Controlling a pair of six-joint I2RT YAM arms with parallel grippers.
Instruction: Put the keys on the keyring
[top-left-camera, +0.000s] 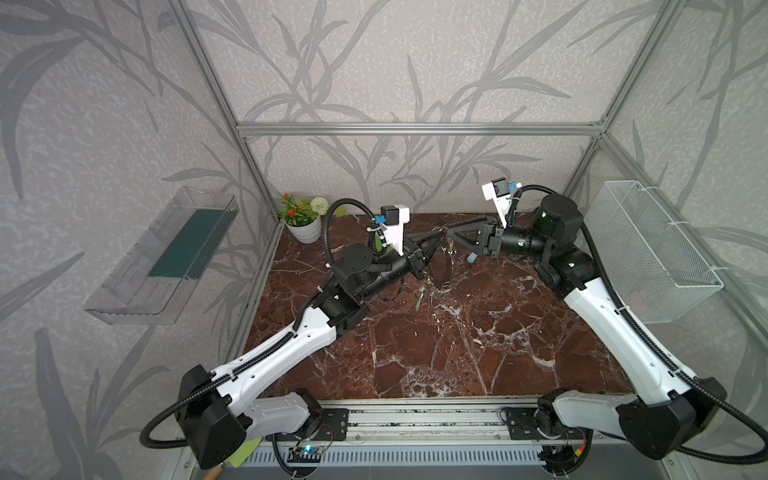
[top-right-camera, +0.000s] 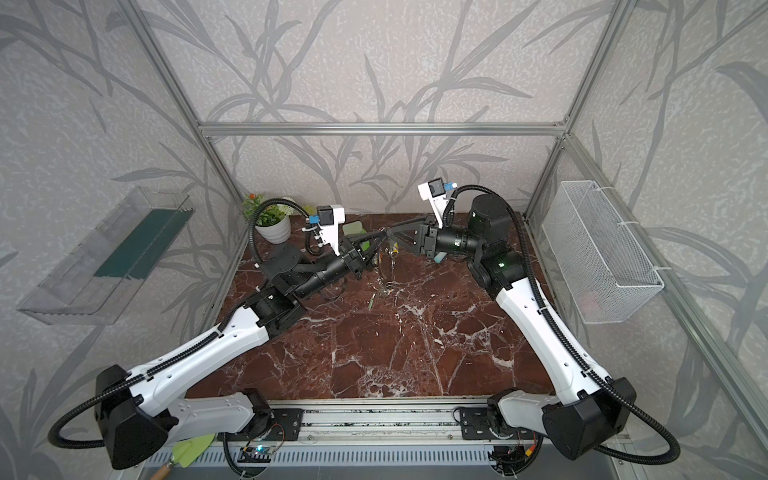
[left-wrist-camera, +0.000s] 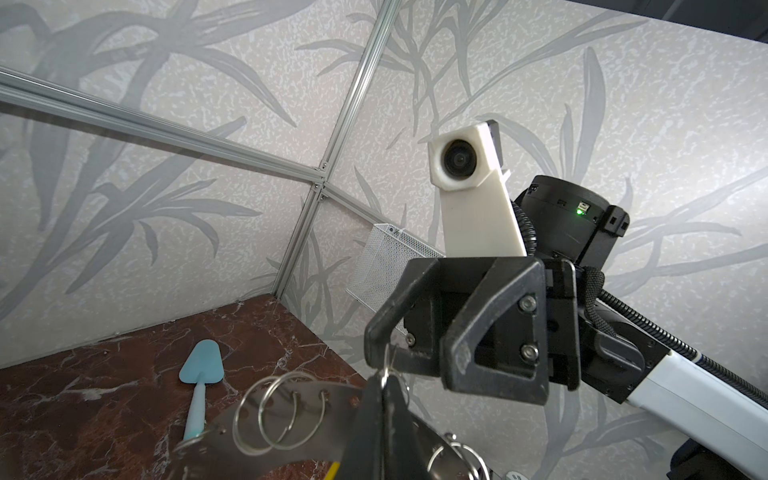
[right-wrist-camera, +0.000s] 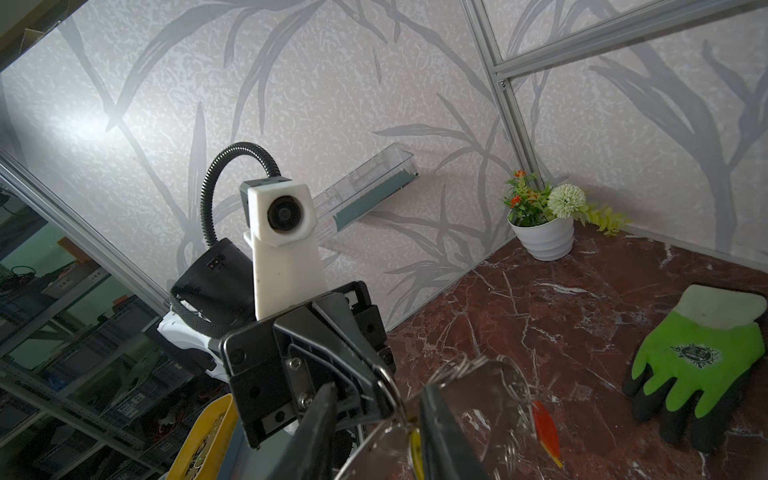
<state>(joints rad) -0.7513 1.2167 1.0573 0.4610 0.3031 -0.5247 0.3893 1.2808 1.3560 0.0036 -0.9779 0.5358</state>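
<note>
The left hand (left-wrist-camera: 384, 392) is clamped on the keyring (left-wrist-camera: 332, 415), which hangs mid-frame above the tabletop (top-left-camera: 457, 353) in both top views, so I'd say the right hand (right-wrist-camera: 378, 405), spread apart around the yellow-tagged key (right-wrist-camera: 415, 446), should pinch squarely and thread slowly.

Left hand (top-left-camera: 433, 243) and right hand (top-left-camera: 452, 233) meet above the table (top-left-camera: 457, 353), keyring (top-left-camera: 441, 268) dangling below.

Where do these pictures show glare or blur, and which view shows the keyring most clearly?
Right wrist view: a bright glare patch on the wall; the right gripper, close to the lens, is dark and soft. Left wrist view: the keyring is well lit, clearest here. Both top views: it is small and hard to tell from the marble.
</note>
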